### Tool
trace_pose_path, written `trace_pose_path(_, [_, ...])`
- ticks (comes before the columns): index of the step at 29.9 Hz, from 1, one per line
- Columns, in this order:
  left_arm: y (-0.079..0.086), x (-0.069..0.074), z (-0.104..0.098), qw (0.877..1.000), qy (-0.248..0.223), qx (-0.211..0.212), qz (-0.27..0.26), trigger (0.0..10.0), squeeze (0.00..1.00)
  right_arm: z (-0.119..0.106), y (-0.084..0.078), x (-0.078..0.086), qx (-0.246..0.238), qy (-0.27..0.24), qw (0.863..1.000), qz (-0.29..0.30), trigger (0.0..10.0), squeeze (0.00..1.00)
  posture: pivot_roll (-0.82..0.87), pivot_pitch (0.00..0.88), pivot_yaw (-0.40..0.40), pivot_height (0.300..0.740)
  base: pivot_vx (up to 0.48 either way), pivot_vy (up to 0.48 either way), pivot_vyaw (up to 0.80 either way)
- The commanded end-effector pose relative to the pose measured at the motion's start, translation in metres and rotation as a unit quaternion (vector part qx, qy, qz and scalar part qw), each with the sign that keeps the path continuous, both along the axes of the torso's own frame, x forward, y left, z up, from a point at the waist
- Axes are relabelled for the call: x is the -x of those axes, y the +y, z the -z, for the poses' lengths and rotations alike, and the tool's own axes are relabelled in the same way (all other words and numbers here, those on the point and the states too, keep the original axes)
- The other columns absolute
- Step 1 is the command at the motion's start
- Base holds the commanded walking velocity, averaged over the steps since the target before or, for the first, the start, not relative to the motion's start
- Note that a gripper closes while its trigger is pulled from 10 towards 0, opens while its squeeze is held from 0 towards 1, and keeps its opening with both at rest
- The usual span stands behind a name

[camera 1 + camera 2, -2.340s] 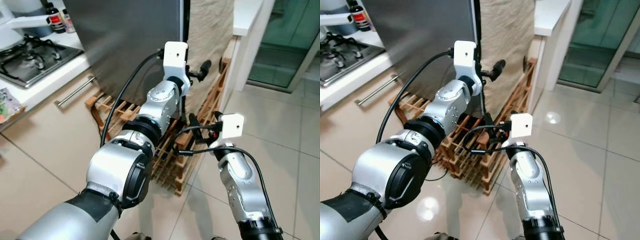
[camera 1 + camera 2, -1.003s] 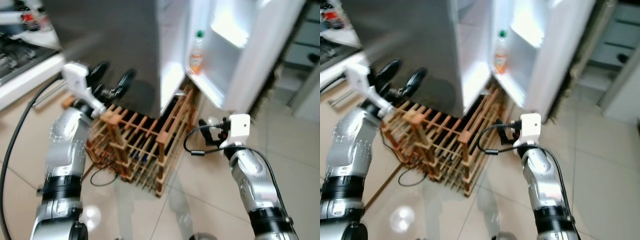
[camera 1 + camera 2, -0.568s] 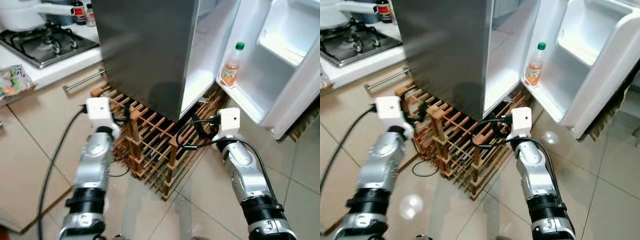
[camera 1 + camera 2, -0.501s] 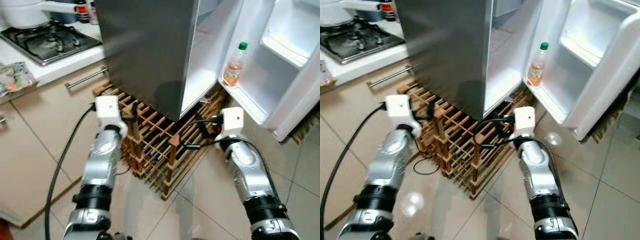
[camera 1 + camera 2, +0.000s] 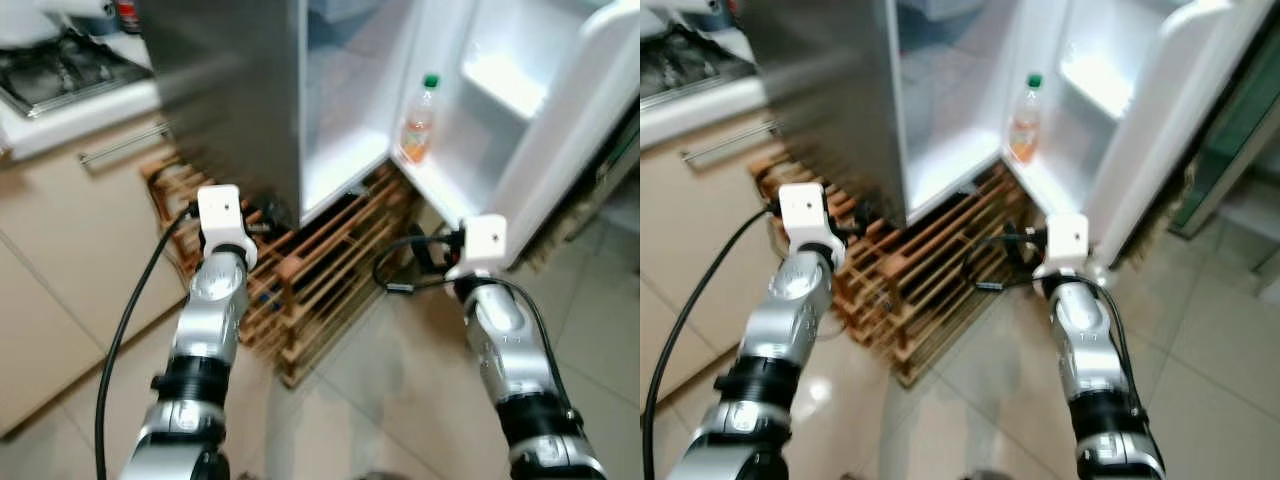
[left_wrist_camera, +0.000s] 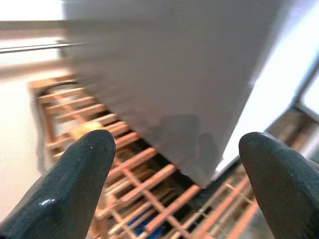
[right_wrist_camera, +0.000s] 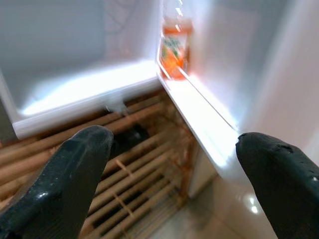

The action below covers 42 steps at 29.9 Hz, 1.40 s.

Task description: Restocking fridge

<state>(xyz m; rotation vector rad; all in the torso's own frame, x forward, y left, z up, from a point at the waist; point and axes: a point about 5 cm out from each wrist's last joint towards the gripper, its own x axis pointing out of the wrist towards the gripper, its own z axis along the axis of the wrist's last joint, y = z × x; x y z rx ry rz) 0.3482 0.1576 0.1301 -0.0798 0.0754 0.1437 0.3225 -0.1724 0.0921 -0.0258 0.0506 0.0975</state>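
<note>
The steel fridge (image 5: 230,110) stands with its door (image 5: 545,130) swung wide to the right, and the white interior (image 5: 340,110) is lit. One bottle of orange drink (image 5: 417,120) with a green cap stands in the lower door shelf (image 7: 199,107). My left gripper (image 5: 262,215) is low beside the wooden rack (image 5: 320,260), under the fridge's steel front, open with nothing between its fingers (image 6: 75,184). My right gripper (image 5: 425,255) hovers just below the door's lower edge, open and empty, pointing at the bottle (image 7: 174,50).
The slatted wooden rack runs along the floor under the fridge. A gas hob (image 5: 60,70) and a counter with a drawer handle (image 5: 120,145) are at the far left. Glossy floor tiles (image 5: 400,400) spread in front, and black cables trail from both wrists.
The fridge door has swung open, baring the interior and the bottle. My left arm dropped from the door edge to the rack. The camera has shifted right in the last half second.
</note>
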Motion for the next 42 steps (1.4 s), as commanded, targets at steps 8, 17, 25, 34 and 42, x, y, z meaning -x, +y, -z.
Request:
trace_pose_path(8, [0.003,-0.005,-0.007,0.999,-0.013,-0.025,-0.017,10.0,0.00,-0.017,-0.010,-0.010,-0.003,-0.033,0.999,-0.017,10.0,0.00,-0.18,0.000,0.024,0.740,0.000,0.000,0.00])
trace_pose_path(17, [-0.021,0.003,-0.011,0.995,-0.053,-0.051,0.071,10.0,0.00,-0.009,0.003,-0.001,-0.002,-0.034,0.999,-0.039,10.0,0.00,-0.19,0.000,0.031,0.740,0.000,0.000,0.25])
trace_pose_path(25, [-0.021,0.016,-0.005,0.992,-0.037,-0.083,0.091,10.0,0.00,0.000,0.020,0.009,-0.018,-0.028,0.998,-0.056,10.0,0.00,-0.19,0.000,0.044,0.740,0.060,0.000,0.00])
trace_pose_path(34, [-0.019,0.009,-0.007,0.994,-0.026,-0.079,0.076,10.0,0.00,-0.001,0.021,0.008,-0.014,-0.028,0.998,-0.054,10.0,0.00,-0.19,0.000,0.048,0.740,0.480,0.000,0.00])
trace_pose_path(42, [-0.020,0.012,-0.003,0.994,-0.010,-0.066,0.083,10.0,0.00,-0.003,0.022,0.009,-0.010,-0.035,0.998,-0.055,10.0,0.00,-0.19,0.000,0.051,0.740,0.480,0.000,0.41])
